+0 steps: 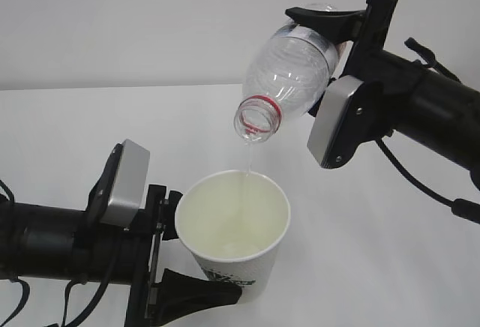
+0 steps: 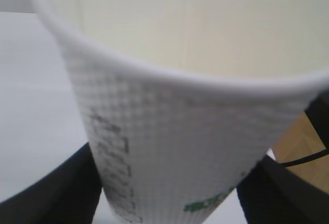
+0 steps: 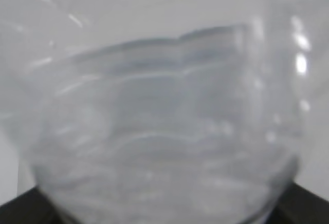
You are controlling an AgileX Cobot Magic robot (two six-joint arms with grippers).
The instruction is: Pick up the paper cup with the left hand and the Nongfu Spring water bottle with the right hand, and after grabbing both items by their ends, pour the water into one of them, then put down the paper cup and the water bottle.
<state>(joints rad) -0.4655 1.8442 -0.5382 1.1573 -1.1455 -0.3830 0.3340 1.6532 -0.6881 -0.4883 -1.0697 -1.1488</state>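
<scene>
My left hand [image 1: 196, 263] is clamped on the paper cup [image 1: 236, 229], one finger on each side of its lower body, with the cup upright above the white table [image 1: 112, 124] at the near middle. In my left wrist view the cup's [image 2: 185, 126] dimpled white wall fills the frame, its cream inside showing above the rim and a bit of green lettering low on the side, with my dark fingers [image 2: 51, 193] pressed against it left and right. My right hand [image 1: 330, 31] grips the Nongfu Spring water bottle [image 1: 289, 72] around its body, spread wide to fit that width, up at the far right. The bottle is tipped mouth-down toward the cup, its red neck ring low and its open mouth just above the cup's far rim. A thin stream of water [image 1: 246, 163] runs from the mouth into the cup, and a shallow pool shows at the bottom. My right wrist view shows mostly the bottle's [image 3: 164, 116] clear ribbed wall, close and blurred.
</scene>
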